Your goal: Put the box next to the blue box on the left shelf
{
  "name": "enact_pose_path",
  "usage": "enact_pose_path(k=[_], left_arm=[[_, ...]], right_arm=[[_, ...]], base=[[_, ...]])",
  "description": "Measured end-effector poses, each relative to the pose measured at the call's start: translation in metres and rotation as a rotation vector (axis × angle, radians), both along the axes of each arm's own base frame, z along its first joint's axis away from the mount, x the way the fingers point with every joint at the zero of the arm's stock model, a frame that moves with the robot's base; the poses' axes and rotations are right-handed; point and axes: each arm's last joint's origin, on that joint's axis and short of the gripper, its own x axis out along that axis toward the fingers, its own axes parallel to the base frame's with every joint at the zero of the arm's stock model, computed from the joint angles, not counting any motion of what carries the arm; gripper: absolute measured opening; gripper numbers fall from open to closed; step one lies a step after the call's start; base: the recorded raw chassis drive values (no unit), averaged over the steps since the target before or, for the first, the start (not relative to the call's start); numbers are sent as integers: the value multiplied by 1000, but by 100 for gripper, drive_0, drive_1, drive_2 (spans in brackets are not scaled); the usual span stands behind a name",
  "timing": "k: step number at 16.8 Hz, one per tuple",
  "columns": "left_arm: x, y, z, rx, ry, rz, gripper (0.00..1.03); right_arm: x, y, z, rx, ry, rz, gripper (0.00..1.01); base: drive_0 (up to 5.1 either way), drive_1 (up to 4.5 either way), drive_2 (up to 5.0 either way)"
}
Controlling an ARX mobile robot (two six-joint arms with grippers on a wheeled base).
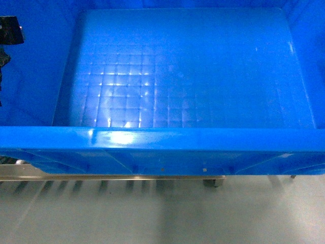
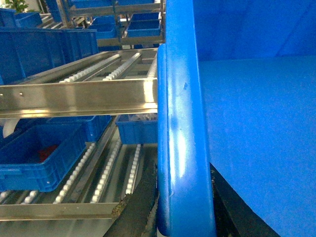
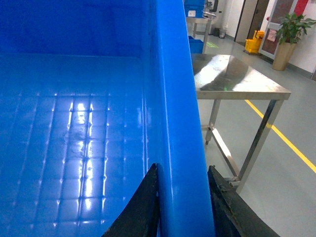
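Box [image 1: 183, 76] fills almost all of my head view; I look down into it and see the square grid on its floor and its thick near rim across the picture; below that rim I see a steel rail and grey floor [image 1: 162, 218]. On the right wrist view the right tool [image 3: 181, 207] is clenched on the box's side rim, one black finger [image 3: 148, 207] inside the wall and the other outside, both touching it; beside the box stands a steel table [image 3: 232, 74], well apart. On the left wrist view the rim of the box runs upright through the middle, and dark parts of the left tool [image 2: 185, 207] show on both sides of it at the bottom, so I read it as grasping the rim too. Just beside this rim is the left shelf [image 2: 89, 94], its steel front rail and white rollers at about the rim's level; a lower level carries other blue boxes [image 2: 44, 153]; the held box does not yet rest on the rollers, as far as I can see.
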Motion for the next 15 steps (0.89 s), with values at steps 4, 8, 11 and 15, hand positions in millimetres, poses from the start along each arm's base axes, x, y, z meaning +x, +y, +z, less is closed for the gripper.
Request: enact_pose_path(k=[4, 8, 11, 15], left_arm=[[0, 0, 0, 0, 0, 0, 17], [0, 0, 0, 0, 0, 0, 17], [0, 0, 0, 0, 0, 0, 17], [0, 0, 0, -1, -1, 0, 17]], right_arm=[[0, 0, 0, 0, -1, 0, 21], [0, 0, 0, -1, 0, -1, 21], [0, 0, 0, 0, -1, 0, 21], [0, 0, 0, -1, -2, 0, 21]], base=[[-3, 429, -435], [-3, 429, -435], [-3, 429, -435], [-3, 429, -435]])
